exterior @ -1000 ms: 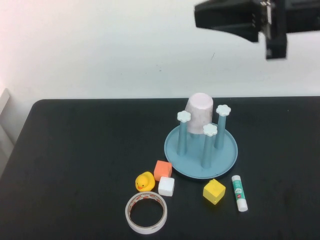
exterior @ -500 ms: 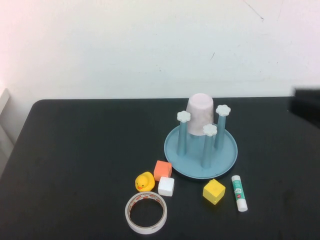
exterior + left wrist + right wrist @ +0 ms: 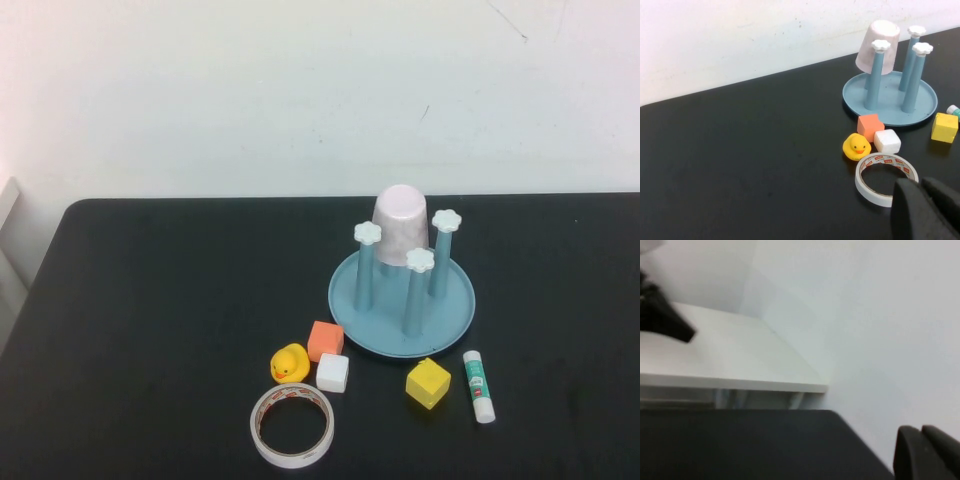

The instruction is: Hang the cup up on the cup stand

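The pale pink cup (image 3: 401,224) sits upside down over the far post of the light blue cup stand (image 3: 455,310), tilted slightly. It also shows in the left wrist view (image 3: 875,45) on the stand (image 3: 890,102). Neither arm shows in the high view. My left gripper (image 3: 922,187) is shut and empty, high over the table on the robot's side of the tape roll (image 3: 885,172). My right gripper (image 3: 922,432) is shut and empty, off the table's edge, facing a white wall.
In front of the stand lie an orange cube (image 3: 325,340), a white cube (image 3: 333,373), a yellow duck (image 3: 289,363), a tape roll (image 3: 292,426), a yellow cube (image 3: 428,383) and a glue stick (image 3: 478,385). The table's left half (image 3: 170,320) is bare black surface.
The right arm, over the stand's upper right a second ago, moved right and left the high view. The cup stays on the post.
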Motion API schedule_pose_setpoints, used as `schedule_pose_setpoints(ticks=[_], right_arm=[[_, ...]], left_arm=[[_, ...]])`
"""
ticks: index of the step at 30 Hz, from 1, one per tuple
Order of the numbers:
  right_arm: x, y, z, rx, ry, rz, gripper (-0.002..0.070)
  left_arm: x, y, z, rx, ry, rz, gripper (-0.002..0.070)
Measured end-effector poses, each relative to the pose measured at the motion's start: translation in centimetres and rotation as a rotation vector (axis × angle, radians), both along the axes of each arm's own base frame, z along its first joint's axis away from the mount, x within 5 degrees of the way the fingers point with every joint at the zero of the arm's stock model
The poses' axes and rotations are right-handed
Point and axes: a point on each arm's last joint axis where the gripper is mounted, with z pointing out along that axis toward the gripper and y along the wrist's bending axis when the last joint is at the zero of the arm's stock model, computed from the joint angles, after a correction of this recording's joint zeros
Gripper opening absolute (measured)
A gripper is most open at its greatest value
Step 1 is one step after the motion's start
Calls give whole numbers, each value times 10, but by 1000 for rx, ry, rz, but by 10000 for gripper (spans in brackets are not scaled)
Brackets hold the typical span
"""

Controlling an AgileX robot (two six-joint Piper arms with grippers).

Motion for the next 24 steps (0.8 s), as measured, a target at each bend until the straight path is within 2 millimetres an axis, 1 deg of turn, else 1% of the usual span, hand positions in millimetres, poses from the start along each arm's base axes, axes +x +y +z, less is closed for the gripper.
schedule_pose_setpoints(ticks=[3,6,8,11,15,18,20,24], right_arm=[[-1,1,-13,-35,23,17,10],[7,-3,-24,-44,42,-72,10],[13,-8,-28,-53,28,-144,10],[16,-15,-28,-64,-31,-246,10],[13,-25,-22,-49,-120,-358,10],[11,-31,-23,-22,-137,-419,10],[13,-34,-34,-8,-102,-461,10],[10,-45,-67,-45,12,-583,10]], left_arm=[[0,0,0,-2,1,1,0],[0,0,0,-2,1,1,0],[0,0,0,-2,1,1,0],[0,0,0,-2,1,1,0],[0,0,0,-2,1,1,0],[0,0,0,-2,1,1,0],[0,0,0,-2,1,1,0],[0,0,0,-2,1,1,0]])
